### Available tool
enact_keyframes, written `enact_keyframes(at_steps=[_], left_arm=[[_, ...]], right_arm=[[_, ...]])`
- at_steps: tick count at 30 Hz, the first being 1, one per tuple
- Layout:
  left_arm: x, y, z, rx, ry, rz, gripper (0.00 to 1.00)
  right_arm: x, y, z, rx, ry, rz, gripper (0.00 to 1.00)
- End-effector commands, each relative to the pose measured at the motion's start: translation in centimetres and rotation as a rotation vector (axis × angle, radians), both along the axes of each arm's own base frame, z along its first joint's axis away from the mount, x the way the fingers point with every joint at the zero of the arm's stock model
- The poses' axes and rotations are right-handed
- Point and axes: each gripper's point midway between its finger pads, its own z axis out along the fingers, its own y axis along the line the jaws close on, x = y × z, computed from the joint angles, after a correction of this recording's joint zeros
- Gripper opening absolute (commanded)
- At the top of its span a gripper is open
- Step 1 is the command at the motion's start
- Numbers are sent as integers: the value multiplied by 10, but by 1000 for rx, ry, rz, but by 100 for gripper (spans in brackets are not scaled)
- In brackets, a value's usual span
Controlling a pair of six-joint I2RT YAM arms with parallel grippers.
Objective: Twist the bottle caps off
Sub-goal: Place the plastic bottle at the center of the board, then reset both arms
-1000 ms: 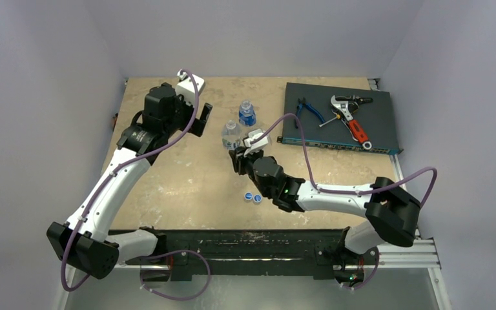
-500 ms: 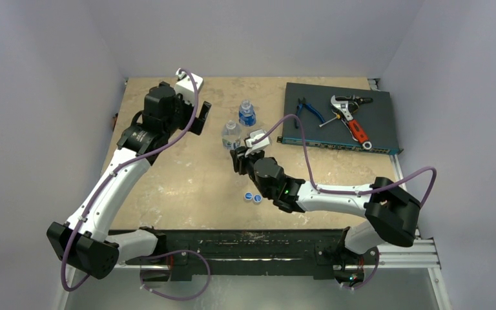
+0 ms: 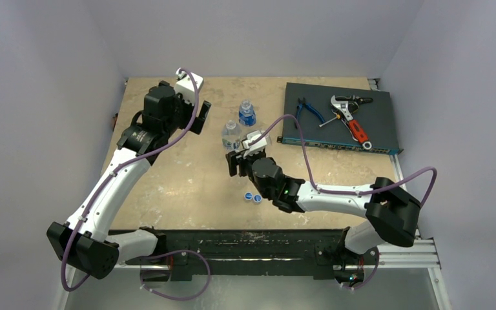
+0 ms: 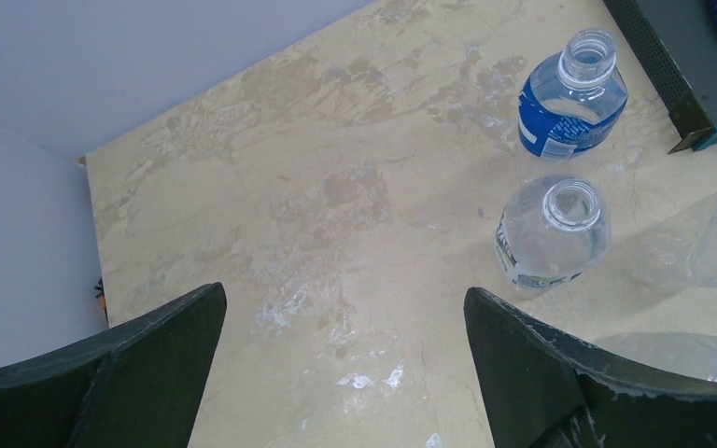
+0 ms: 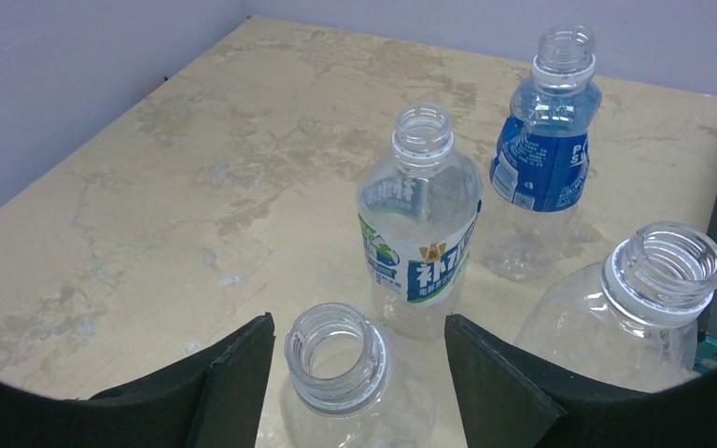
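Two blue caps (image 3: 248, 196) nearest, loose on the counter (image 3: 187, 181), side by side just left of the right forearm (image 3: 326, 194). Beyond them, the right claw (image 5: 357, 327) spread open, straddling the neck of the nearest bottle (image 5: 334, 399) with a gap on each side, gripping nothing. Further back and to the right, a second plain bottle (image 5: 597, 327). Behind, a green-labelled bottle (image 5: 420, 233), and farthest a blue-labelled bottle (image 5: 541, 159). All upright, all four mouths bare. No other caps in view. Far left, the left claw (image 4: 344, 308) wide open and empty, hovering above the counter, well apart from the bottles. Probably nothing left to unscrew. Seemingly empty, hence light, thin-walled, easy to crush or tip. Best taken at the stiff threaded neck or the shoulder just under it, never mid-body.
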Motion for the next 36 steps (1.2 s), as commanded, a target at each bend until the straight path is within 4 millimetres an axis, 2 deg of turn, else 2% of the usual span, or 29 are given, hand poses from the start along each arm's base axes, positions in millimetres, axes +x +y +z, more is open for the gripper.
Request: enact_keyframes(at_steps=[1, 8, 10, 13, 16, 17, 20, 23, 26, 28, 32, 34, 36], left_arm=[[3, 4, 19, -7, -66, 16, 100], [8, 5, 24, -3, -74, 21, 100], [11, 8, 25, -5, -79, 29, 100], [20, 20, 24, -43, -73, 35, 100], [33, 40, 15, -115, -47, 36, 100], [37, 48, 8, -128, -45, 37, 100], [45, 70, -22, -190, -40, 43, 100], [48, 81, -57, -253, -16, 46, 100], [47, 82, -89, -258, -52, 51, 100], [42, 82, -108, -260, -76, 53, 100], [34, 84, -134, -235, -111, 48, 100], [32, 86, -148, -220, -111, 57, 100], [28, 84, -159, -213, -114, 36, 100]], right_arm=[[-1, 3, 45, 75, -50, 4, 73], [-5, -6, 82, 98, -71, 4, 89], [-10, -11, 104, 131, -88, 19, 93], [-14, -30, 139, 158, -121, 4, 97], [-6, -60, 162, 179, -122, -38, 99], [1, -75, 171, 204, -126, -69, 99], [26, -127, 174, 258, -91, -166, 99], [50, -181, 159, 270, -49, -306, 99], [70, -230, 122, 267, 14, -448, 99], [82, -270, 97, 282, 47, -569, 99], [95, -333, 55, 307, 70, -807, 99], [97, -356, 39, 267, 25, -905, 99], [100, -369, 18, 198, 11, -964, 99]])
